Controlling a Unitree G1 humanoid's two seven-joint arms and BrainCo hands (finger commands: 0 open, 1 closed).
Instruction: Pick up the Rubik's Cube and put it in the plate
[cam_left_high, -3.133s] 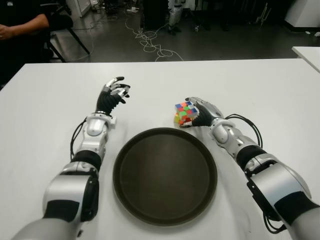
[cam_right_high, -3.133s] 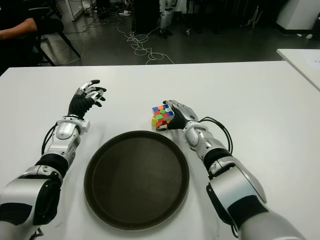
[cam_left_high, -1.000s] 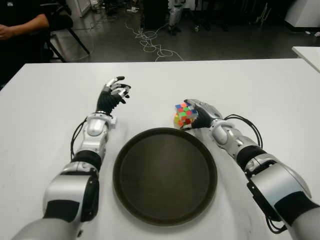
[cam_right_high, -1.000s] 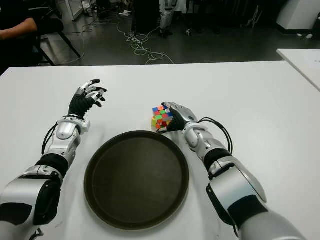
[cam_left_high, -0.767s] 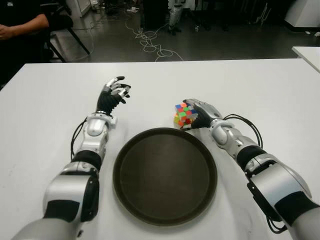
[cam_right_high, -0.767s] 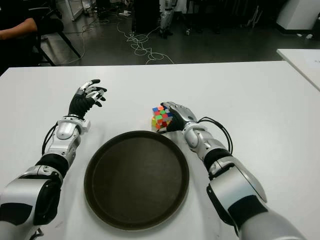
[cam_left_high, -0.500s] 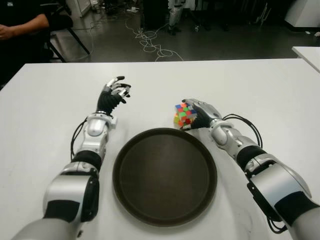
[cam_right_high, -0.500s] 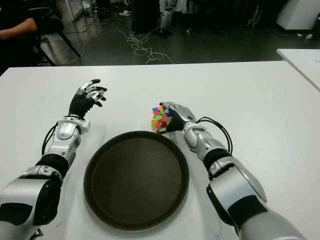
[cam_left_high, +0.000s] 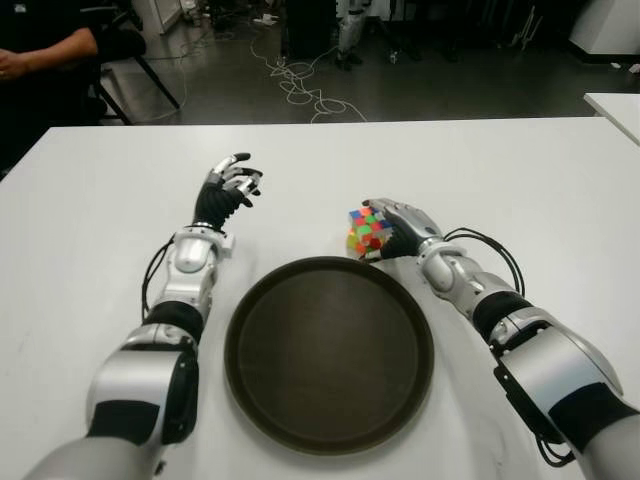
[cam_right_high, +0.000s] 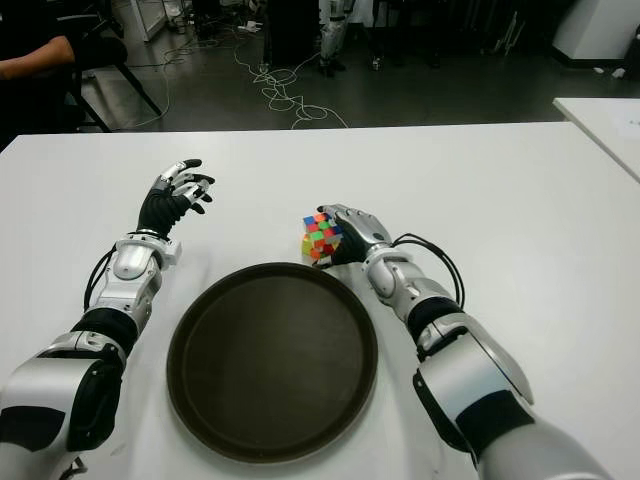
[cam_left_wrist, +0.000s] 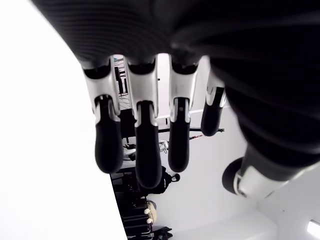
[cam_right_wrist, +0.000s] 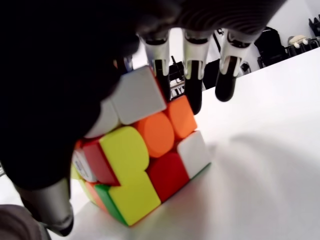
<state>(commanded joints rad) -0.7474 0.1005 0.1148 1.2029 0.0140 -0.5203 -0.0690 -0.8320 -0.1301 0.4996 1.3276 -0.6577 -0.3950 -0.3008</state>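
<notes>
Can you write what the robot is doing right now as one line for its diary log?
step: grasping | right hand: still open around Rubik's Cube, cube beside plate | left hand: open, idle left of plate | plate: empty

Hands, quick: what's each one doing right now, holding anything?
Left hand: open, fingers relaxed, holding nothing, left of the plate.
Right hand: still open around the Rubik's Cube, not yet gripping it, just beyond the plate's far rim.

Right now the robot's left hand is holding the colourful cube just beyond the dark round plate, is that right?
Not quite: it is the right hand that is at the Rubik's Cube beyond the plate, not yet gripping it, as the left eye view shows. The left hand holds nothing.
</notes>
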